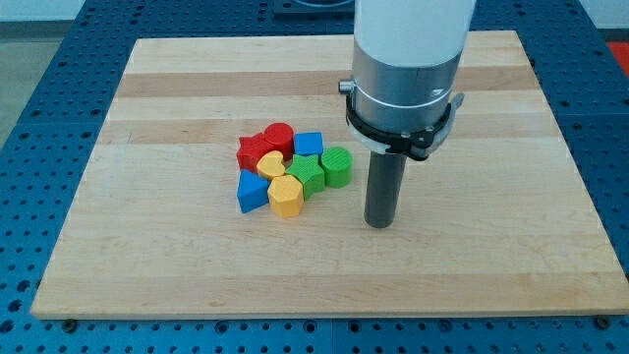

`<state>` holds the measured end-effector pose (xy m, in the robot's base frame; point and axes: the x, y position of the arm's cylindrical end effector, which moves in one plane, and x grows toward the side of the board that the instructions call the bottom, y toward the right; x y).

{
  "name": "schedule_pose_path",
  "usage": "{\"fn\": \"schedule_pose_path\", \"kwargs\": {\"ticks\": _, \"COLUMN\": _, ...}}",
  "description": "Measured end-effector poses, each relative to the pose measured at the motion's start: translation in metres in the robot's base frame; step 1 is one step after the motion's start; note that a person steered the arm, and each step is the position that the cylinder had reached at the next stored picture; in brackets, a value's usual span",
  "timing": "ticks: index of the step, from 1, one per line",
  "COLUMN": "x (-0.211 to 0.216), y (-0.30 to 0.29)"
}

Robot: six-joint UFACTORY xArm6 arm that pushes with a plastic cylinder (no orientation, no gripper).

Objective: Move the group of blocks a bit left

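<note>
A tight group of blocks sits left of the board's middle. It holds a red star-like block (254, 151), a red cylinder (279, 137), a blue cube (309, 145), a yellow heart-like block (270, 163), a green star-like block (307, 174), a green cylinder (336, 166), a blue triangular block (252, 191) and a yellow hexagonal block (286, 196). My tip (379, 223) rests on the board to the view's right of the group, a short gap from the green cylinder, touching no block.
The wooden board (147, 256) lies on a blue perforated table (39, 79). The arm's white and silver body (405, 69) hangs over the board's upper right and hides part of it.
</note>
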<state>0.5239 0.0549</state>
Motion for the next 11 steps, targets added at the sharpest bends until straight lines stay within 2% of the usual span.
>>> {"fn": "schedule_pose_path", "kwargs": {"ticks": 1, "x": 0.000, "y": 0.000}}
{"fn": "schedule_pose_path", "kwargs": {"ticks": 5, "x": -0.046, "y": -0.009}}
{"fn": "schedule_pose_path", "kwargs": {"ticks": 7, "x": -0.051, "y": -0.046}}
{"fn": "schedule_pose_path", "kwargs": {"ticks": 8, "x": -0.055, "y": -0.046}}
{"fn": "schedule_pose_path", "kwargs": {"ticks": 11, "x": -0.049, "y": -0.137}}
